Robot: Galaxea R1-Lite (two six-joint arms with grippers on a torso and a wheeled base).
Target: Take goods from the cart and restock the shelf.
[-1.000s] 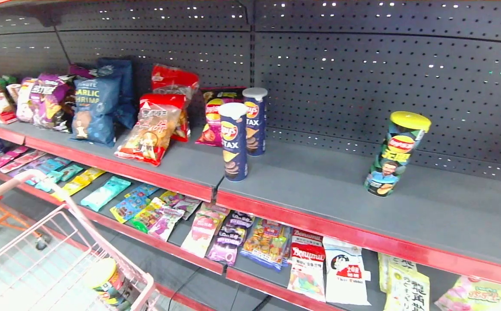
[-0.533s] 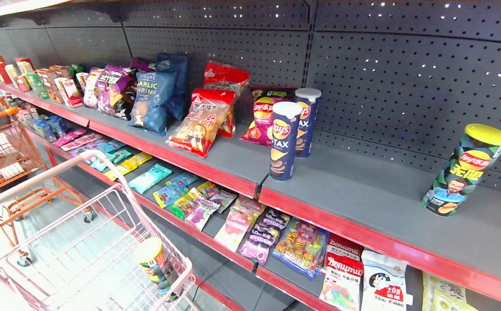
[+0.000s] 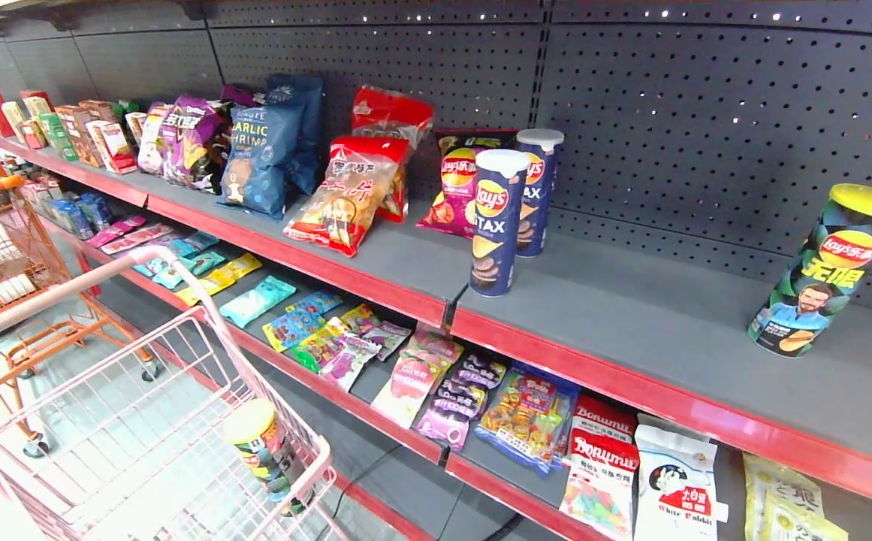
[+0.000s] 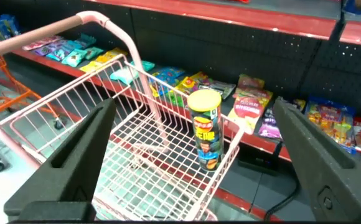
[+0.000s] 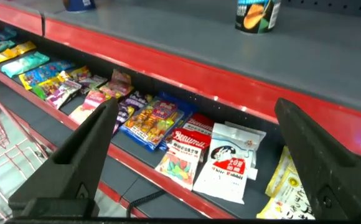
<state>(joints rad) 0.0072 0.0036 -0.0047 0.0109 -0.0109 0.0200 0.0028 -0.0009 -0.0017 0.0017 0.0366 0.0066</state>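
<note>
A pink wire cart (image 3: 203, 338) stands at the lower left of the head view, with one yellow-lidded chip can (image 3: 263, 447) upright in its near corner. In the left wrist view my left gripper (image 4: 194, 107) is open above the cart (image 4: 75, 109), apart from it, and the can (image 4: 206, 134) shows between the fingers. The grey shelf (image 3: 631, 330) with its red front edge holds a green yellow-lidded can (image 3: 826, 274) on the right and two blue cans (image 3: 496, 222) mid-shelf. My right gripper (image 5: 196, 104) hangs open and empty before the lower shelf, below the green can (image 5: 257, 14).
Snack bags (image 3: 345, 199) and boxes (image 3: 75, 131) crowd the shelf's left part; bare shelf lies between the blue cans and the green can. Candy packets (image 3: 420, 383) cover the lower shelf. An orange cart (image 3: 0, 248) stands at far left.
The head camera has swung, so the whole picture shifted right and the cart shows more fully. Nothing on the shelf or in the cart has itself moved.
</note>
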